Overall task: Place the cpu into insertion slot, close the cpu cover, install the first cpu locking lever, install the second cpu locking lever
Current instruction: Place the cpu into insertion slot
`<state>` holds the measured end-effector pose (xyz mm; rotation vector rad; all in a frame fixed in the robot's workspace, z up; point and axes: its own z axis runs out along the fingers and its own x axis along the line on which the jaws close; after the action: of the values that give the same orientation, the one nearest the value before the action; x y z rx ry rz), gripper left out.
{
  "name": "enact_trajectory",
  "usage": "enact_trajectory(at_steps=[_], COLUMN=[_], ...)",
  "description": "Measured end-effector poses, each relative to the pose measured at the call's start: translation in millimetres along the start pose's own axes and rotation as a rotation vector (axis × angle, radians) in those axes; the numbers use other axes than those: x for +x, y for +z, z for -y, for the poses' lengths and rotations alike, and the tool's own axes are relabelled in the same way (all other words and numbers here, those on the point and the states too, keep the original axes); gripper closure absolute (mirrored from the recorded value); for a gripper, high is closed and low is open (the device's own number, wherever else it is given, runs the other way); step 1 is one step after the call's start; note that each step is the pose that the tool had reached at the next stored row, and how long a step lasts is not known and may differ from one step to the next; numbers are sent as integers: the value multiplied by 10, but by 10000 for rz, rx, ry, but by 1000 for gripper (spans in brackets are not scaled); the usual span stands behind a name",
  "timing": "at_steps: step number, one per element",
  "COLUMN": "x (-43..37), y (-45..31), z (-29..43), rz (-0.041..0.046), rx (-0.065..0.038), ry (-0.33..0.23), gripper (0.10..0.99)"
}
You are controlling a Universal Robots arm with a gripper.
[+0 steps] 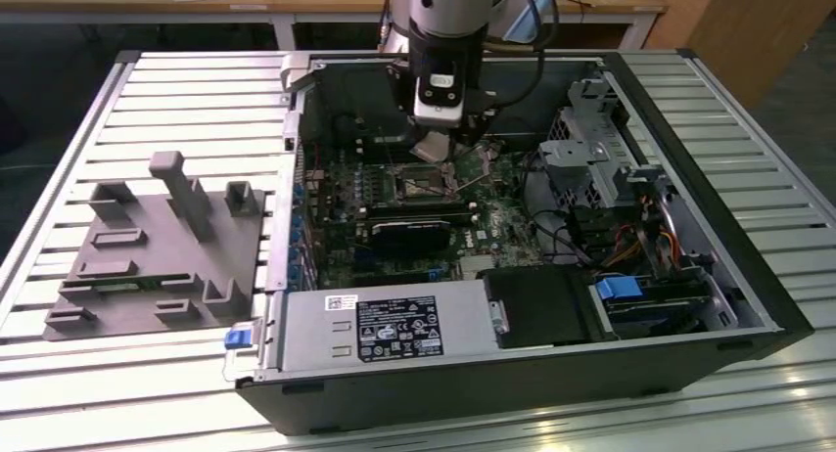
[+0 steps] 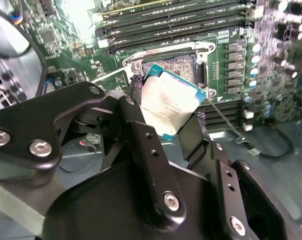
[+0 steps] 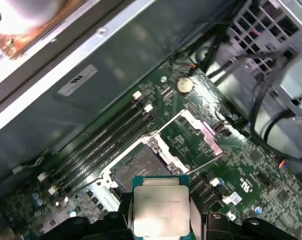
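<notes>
My gripper (image 1: 436, 151) hangs inside the open computer case, just above the motherboard. It is shut on the cpu (image 3: 160, 207), a small square chip with a dull silver top and a teal edge, pinched between the two black fingers (image 3: 122, 220). In the second wrist view the cpu (image 2: 166, 102) is tilted in the gripper (image 2: 165, 117), above and partly in front of the insertion slot (image 2: 178, 65). The insertion slot (image 3: 140, 167) is a dark square socket with a silver rim and lies bare. The cpu cover (image 3: 203, 131) stands swung open beside it. A thin wire lever (image 3: 205, 162) sticks out near the socket.
Long black memory slots (image 3: 103, 140) run beside the socket. In the exterior view a power supply (image 1: 392, 327) fills the case's near side, and a drive cage (image 1: 594, 163) with cables sits at the exterior view's right. A grey fixture (image 1: 163, 247) stands on the slatted table (image 1: 731, 90).
</notes>
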<state>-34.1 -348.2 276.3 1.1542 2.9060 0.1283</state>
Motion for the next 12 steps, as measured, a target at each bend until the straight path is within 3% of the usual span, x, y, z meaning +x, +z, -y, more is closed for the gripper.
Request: enact_trajectory(at_steps=[12], x=[-1], y=[33], z=[3], rz=[180], rx=[-38], ry=[2183], gripper=[545])
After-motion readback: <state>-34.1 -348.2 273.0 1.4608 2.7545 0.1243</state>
